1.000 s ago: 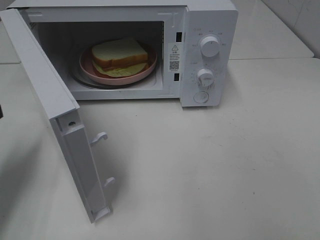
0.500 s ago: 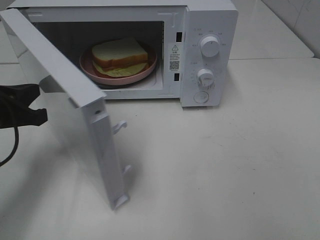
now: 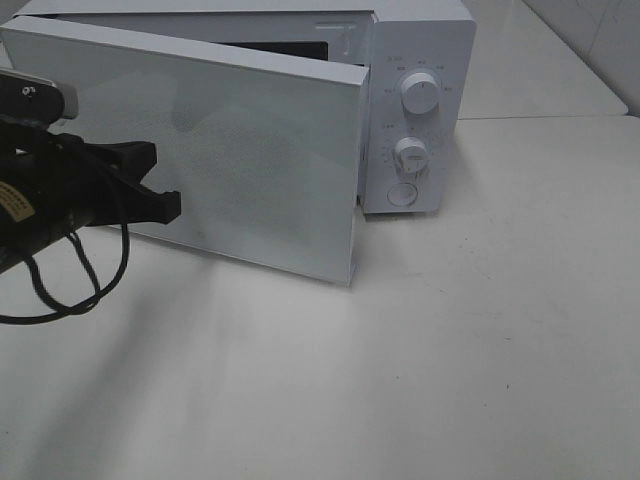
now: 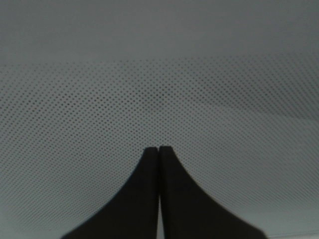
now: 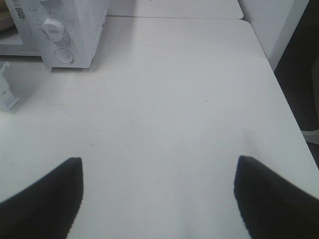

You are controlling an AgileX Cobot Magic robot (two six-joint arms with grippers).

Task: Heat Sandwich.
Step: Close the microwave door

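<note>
The sandwich is hidden behind the white microwave door (image 3: 250,170), which stands almost closed, with a narrow gap at its latch edge. My left gripper (image 3: 160,185) is on the left, with its black tips against the door's outer face. In the left wrist view its fingers (image 4: 158,149) are pressed together and empty, touching the dotted door panel (image 4: 159,74). My right gripper (image 5: 158,159) is open and empty over bare table, away from the microwave (image 5: 65,30); it is out of the exterior view.
The microwave's control panel (image 3: 420,60) carries two knobs (image 3: 421,92) (image 3: 411,153) and a round button (image 3: 402,194). The white table (image 3: 480,330) spreads in front and to the right. A black cable (image 3: 60,290) hangs from the left arm.
The left arm has come in from the left and swung the door from wide open to almost closed. The sandwich and pink plate are now covered by the door.
</note>
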